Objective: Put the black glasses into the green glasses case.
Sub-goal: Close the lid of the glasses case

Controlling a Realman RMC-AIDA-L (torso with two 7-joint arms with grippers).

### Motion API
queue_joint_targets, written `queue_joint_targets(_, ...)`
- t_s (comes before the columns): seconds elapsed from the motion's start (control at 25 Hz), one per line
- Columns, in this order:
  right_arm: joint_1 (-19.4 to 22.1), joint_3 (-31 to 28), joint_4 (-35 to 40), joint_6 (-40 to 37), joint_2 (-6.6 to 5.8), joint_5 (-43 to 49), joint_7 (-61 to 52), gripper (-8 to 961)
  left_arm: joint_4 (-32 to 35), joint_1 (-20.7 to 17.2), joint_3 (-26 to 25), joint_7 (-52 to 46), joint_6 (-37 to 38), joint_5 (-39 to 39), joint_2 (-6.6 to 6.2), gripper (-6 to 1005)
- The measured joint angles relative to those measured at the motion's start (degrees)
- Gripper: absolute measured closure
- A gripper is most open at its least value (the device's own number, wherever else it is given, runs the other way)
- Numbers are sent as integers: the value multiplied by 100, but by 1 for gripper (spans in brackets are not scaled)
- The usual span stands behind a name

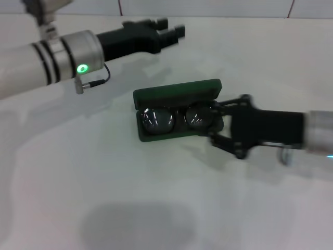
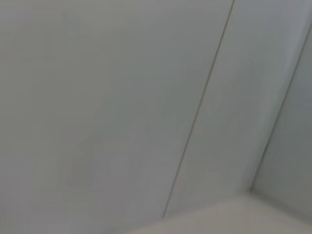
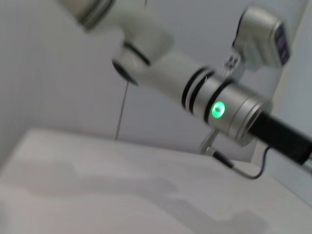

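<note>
Green glasses case (image 1: 177,94) holds the black glasses (image 1: 177,117); right gripper (image 1: 217,124), jaws spread, should withdraw. Left gripper (image 1: 171,31), jaws spread, hangs at the back, near the middle.

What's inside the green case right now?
The green glasses case lies open with the black glasses inside, both lenses showing. The right gripper at its right end covers that corner; the temple arms can't be made out. The left gripper hangs away behind.

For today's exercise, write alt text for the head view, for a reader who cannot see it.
The black glasses lie inside the open green glasses case on a white table. The right gripper is at the case's right end, fingers spread. The left gripper hangs above the table's far side, away from the case.
</note>
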State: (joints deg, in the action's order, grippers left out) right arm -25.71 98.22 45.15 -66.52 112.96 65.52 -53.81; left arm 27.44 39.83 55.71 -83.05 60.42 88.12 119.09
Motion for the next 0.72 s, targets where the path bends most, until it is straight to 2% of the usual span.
queue_joint_targets(0.12,-268,-1044,-731,-1305,-171,618,-787,654,35,313,3,-736,-346,1003,-4,452)
queue_joint_targets(0.24,-453,-2025,-1467,-2105,-296,1029,-1027,646,47,478,5,-1076,-473,1608,19,452)
queue_joint_targets(0.4,-231,-2658,-1667,-2300,-348,1165,-1014,635,116,503,151,-1163,-484,1735,37,453)
queue_joint_targets(0.48,-73,-2772,-1584,-2244,-315,1176,-957,629,143,490,195,-1175,-487,1740,35,453)
queue_joint_targets(0.56,-3,-2801,-1506,-2134,-204,1222,-869,557,192,452,174,-1145,-489,1718,39,453)
queue_joint_targets(0.64,-48,-2794,-1438,-1931,-67,1340,-824,486,240,396,142,-1044,-493,1574,47,452)
queue_joint_targets(0.72,-190,-2765,-1339,-1572,133,1600,-811,414,277,339,141,-952,-490,1403,55,452)
